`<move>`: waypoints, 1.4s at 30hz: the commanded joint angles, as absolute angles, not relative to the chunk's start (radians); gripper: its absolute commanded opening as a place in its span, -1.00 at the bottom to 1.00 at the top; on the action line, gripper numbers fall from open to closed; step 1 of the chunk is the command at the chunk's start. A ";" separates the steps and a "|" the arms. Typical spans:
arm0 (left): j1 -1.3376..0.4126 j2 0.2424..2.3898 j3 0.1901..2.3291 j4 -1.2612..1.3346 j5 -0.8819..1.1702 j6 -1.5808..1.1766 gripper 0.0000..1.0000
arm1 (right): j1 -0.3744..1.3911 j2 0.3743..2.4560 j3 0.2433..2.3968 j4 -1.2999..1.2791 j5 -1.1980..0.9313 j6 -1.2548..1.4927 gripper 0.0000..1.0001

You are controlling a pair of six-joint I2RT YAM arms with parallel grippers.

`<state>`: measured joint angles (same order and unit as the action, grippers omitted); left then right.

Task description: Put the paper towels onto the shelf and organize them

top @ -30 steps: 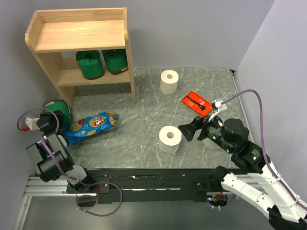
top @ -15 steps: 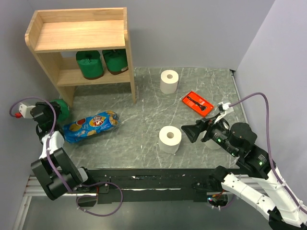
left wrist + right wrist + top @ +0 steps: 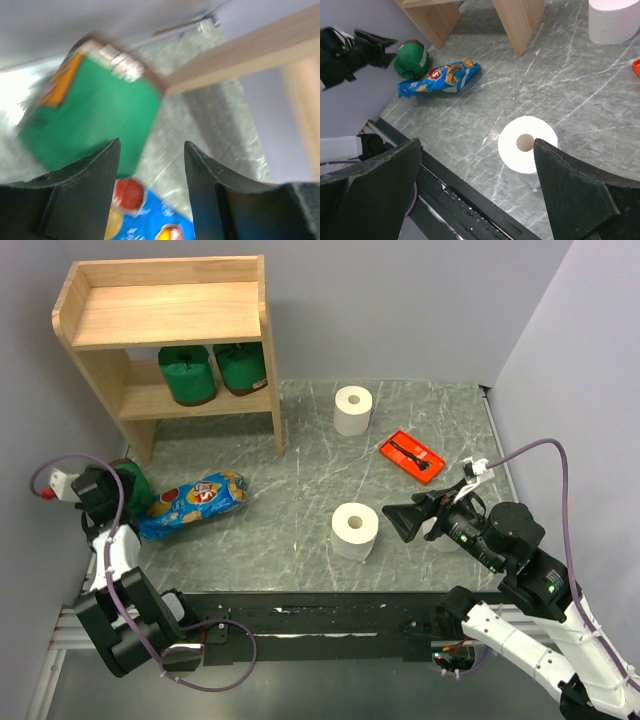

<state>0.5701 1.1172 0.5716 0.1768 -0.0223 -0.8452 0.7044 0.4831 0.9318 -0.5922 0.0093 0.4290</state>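
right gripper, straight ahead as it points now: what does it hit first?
Probably the left wall or the left arm, beyond the nearer white roll; exact height is unclear.

The shelf (image 3: 165, 315) stands in the upper left of the frame, with two wrapped rolls (image 3: 188, 375) side by side on its lower board. Below it, at the left edge, a third wrapped roll (image 3: 135, 480) lies just beside the snack bag (image 3: 190, 504). One bare roll (image 3: 353, 410) stands at the top middle, with the tray (image 3: 411, 456) to its lower right. Another bare roll (image 3: 354, 530) stands in the lower middle, just left of my right gripper (image 3: 393, 520).
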 commanded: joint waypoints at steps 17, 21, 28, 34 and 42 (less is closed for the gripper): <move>0.572 0.945 0.400 0.338 0.003 -0.962 0.82 | 0.709 0.463 0.948 -0.565 0.015 0.410 0.99; 0.572 0.893 0.416 0.269 -0.043 -0.965 0.86 | 0.709 0.477 0.951 -0.568 0.011 0.411 0.99; 0.572 0.905 0.328 0.299 -0.045 -1.009 0.92 | 0.709 0.480 0.956 -0.569 0.006 0.416 0.99; 0.572 0.962 0.305 0.389 -0.058 -1.006 0.97 | 0.709 0.469 0.951 -0.566 0.008 0.413 0.99; 0.572 1.086 0.304 0.523 -0.037 -1.029 0.93 | 0.709 0.485 0.963 -0.572 0.008 0.405 0.99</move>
